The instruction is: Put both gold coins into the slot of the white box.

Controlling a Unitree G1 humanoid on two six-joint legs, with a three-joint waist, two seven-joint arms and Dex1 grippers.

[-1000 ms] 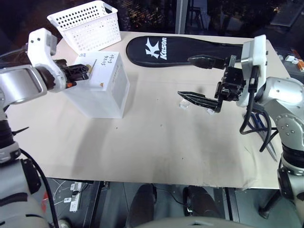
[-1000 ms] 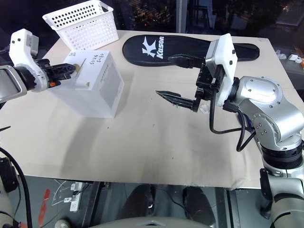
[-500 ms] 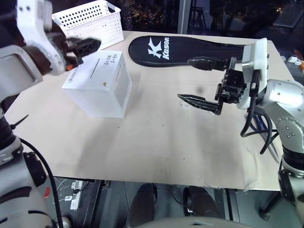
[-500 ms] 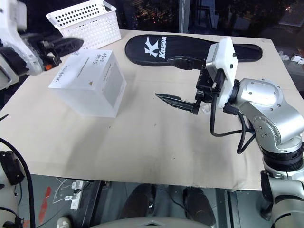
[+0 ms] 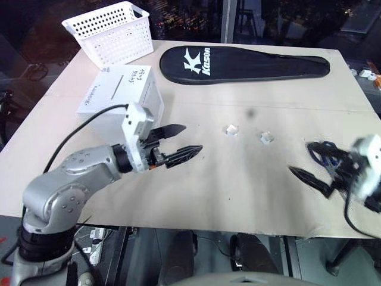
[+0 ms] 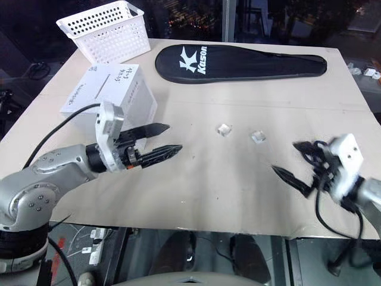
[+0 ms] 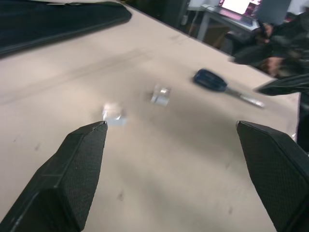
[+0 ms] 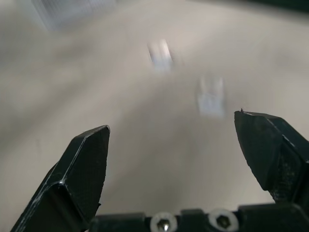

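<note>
We see both the left gripper [image 5: 178, 143] and right gripper [image 6: 300, 164] with fingers apart and empty, well clear of the white box [image 5: 122, 98]; with no coin visible, we judge the next move to be confirming completion.

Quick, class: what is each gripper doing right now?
Left gripper: open, holding nothing.
Right gripper: open, holding nothing.

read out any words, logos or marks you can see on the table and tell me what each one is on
"Kason" with a large "K" logo, in white: on the black racket cover.
Dark handwriting: on top of the white box, too small to read.
No text is legible on the white basket.
</note>
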